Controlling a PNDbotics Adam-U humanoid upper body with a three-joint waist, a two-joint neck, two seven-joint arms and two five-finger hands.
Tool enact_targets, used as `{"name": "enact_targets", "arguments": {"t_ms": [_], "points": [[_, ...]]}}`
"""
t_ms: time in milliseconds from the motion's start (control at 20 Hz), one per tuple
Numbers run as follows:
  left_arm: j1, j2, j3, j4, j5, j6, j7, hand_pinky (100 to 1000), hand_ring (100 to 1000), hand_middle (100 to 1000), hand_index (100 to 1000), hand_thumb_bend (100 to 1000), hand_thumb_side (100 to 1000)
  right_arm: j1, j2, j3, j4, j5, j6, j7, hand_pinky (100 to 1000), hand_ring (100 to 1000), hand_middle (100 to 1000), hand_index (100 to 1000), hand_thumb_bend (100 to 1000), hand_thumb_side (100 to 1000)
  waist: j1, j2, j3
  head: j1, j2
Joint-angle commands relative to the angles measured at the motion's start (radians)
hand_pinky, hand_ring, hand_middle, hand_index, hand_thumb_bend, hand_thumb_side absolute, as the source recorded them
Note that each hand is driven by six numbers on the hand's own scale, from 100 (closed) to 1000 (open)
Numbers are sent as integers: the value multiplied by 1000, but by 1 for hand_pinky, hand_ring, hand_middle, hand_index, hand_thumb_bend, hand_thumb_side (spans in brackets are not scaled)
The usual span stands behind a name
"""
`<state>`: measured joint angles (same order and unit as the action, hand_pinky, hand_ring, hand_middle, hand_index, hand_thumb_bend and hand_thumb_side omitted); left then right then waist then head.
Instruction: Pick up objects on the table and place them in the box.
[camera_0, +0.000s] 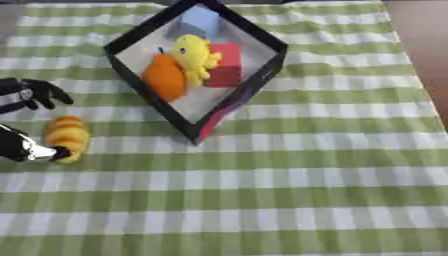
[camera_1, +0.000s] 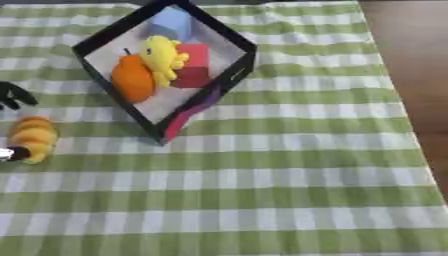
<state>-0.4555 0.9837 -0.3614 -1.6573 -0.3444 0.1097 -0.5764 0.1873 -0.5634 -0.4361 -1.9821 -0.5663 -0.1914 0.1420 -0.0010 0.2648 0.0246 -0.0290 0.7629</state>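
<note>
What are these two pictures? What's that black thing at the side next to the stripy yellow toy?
Both pictures come from a robot's two camera eyes, looking down at the same moment, so they nearly match. The black thing is the robot's left hand. Its fingers reach around a stripy yellow-orange toy lying on the green checked tablecloth, with one fingertip at the toy's near end. The hand does not grip the toy yet. The black box already holds an orange fruit, a yellow plush, a red block and a blue block. The right hand is out of sight.
</note>
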Motion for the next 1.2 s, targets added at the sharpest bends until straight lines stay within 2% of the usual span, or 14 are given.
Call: {"name": "enact_targets", "arguments": {"t_ms": [50,450,650,950,1200], "points": [[-21,7,-2,34,-19,-12,-7,825,827,873,897,498,383,-3,-16,-6,-18,10,1,3,788,718,706,842,100,535,-14,6,-3,8,-11],[-38,-15,-20,96,-64,-31,-25,825,831,865,894,478,350,-5,-10,-3,-18,15,4,7,789,718,707,842,100,536,-14,11,-8,12,-18],[-43,-20,-24,117,-84,-39,-39,827,833,863,891,438,286,-5,-10,-3,-18,16,3,8,789,718,707,842,100,536,-13,12,-9,13,-22],[-50,-24,-25,129,-104,-39,-54,827,833,856,897,312,105,-5,-8,-1,-18,21,7,12,789,718,707,841,100,538,-11,13,-8,13,-27],[-60,-31,-27,136,-101,-35,-50,784,797,798,884,193,100,-5,-6,1,-18,23,10,15,789,718,707,840,100,538,-11,12,-9,13,-30]]}}
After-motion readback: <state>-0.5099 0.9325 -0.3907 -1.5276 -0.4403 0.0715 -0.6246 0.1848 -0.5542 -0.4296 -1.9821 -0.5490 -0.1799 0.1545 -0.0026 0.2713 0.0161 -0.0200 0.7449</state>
